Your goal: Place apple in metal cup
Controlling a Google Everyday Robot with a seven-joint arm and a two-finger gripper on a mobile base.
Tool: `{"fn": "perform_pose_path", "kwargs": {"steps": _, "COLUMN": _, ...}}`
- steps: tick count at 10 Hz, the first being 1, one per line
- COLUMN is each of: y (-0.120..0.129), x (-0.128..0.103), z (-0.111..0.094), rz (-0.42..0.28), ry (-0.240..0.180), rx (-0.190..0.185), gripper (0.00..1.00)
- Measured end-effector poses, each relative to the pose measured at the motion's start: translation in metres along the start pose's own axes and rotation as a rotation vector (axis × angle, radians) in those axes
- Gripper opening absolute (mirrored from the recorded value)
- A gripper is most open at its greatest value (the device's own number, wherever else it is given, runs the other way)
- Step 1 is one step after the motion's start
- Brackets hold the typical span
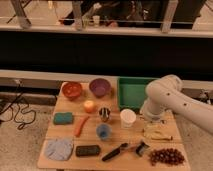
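Observation:
The apple (89,105) is a small yellow-orange fruit on the wooden table (55,132), left of centre. The metal cup (104,114) stands upright just right of and slightly in front of the apple, with a small gap between them. My white arm (172,97) reaches in from the right. My gripper (150,118) is at the arm's lower end, over the right part of the table beside the white paper cup (128,118). It is well to the right of the apple and holds nothing that I can see.
An orange-red bowl (72,90), a purple bowl (99,87) and a green tray (131,97) stand at the back. A carrot (80,125), teal sponge (63,118), blue cup (103,131), grey-blue cloth (59,148), black block (87,150), brush (120,150), bananas (156,132) and grapes (166,156) fill the front.

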Motion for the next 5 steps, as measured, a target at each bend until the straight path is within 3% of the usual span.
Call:
{"fn": "perform_pose_path", "kwargs": {"steps": 2, "y": -0.007, "x": -0.024, "z": 0.006, "rz": -0.004, "ry": -0.068, "rx": -0.045, "gripper": 0.8}}
{"fn": "perform_pose_path", "kwargs": {"steps": 5, "y": -0.017, "x": -0.058, "z": 0.005, "rz": -0.032, "ry": -0.122, "rx": -0.056, "gripper": 0.8}}
